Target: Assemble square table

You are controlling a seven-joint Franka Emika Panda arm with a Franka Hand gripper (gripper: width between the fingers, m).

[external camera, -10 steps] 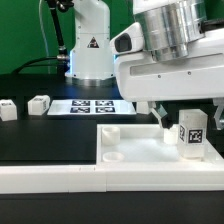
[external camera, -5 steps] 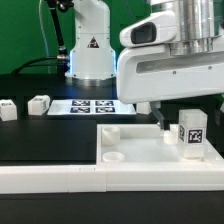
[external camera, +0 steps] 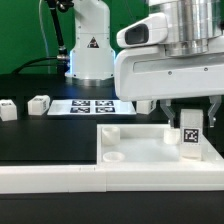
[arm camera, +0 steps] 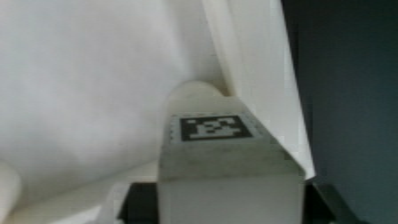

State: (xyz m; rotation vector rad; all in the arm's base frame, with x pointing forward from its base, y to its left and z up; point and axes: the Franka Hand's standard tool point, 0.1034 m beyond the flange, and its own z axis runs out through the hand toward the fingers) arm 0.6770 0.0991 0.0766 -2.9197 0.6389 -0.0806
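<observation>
Farthest from the gripper (external camera: 190,120), at the exterior view's left edge, a loose leg (external camera: 7,109) lies on the black tabletop (external camera: 50,140), and a second loose leg (external camera: 39,103) lies near it, a little closer to the gripper; both carry black-and-white tags. Closer again, the marker board (external camera: 95,105) lies flat on the tabletop in front of the arm's white base (external camera: 90,50). Along the front edge runs the long white wall (external camera: 50,182), and the square top (external camera: 140,148) sits against it, rim up, reaching from well to the exterior view's left of the gripper to right beneath it; two round corner sockets (external camera: 108,131) show on the side away from the gripper. The gripper hangs low over the top's near corner on the exterior view's right, where the upright leg (external camera: 192,140) stands inside the rim with its tag facing the camera; whether its foot sits in a socket cannot be told. In the wrist view the dark pads (arm camera: 139,200) lie against both sides of this leg, so the gripper is clamped on it, with the white top behind the leg and a strip of dark tabletop past the rim
</observation>
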